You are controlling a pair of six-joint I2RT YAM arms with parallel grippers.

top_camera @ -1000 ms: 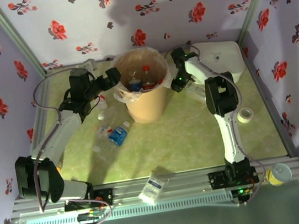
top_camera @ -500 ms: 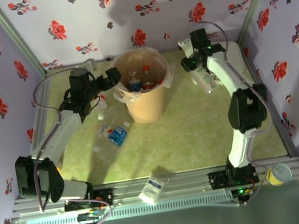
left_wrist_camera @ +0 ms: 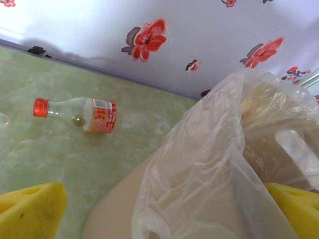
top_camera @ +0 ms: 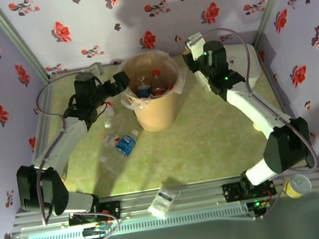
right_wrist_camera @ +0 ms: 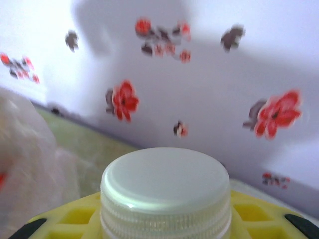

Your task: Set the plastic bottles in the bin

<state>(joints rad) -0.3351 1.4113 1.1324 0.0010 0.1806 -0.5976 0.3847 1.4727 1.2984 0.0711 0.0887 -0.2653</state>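
The right gripper point(top_camera: 194, 60), clamped on a clear plastic bottle with a white ribbed cap point(right_wrist_camera: 165, 191), hangs at two o'clock of the tall tan-orange round bin point(top_camera: 160, 112); it should clear the bag-lined mouth before releasing. The left gripper point(top_camera: 120, 82) gapes at the ten o'clock rim. A blue-labelled clear bottle point(top_camera: 125, 143) lies at seven o'clock on the pale green marbled tabletop point(top_camera: 210, 142); lilac flowered walls point(top_camera: 103, 14) stand beyond
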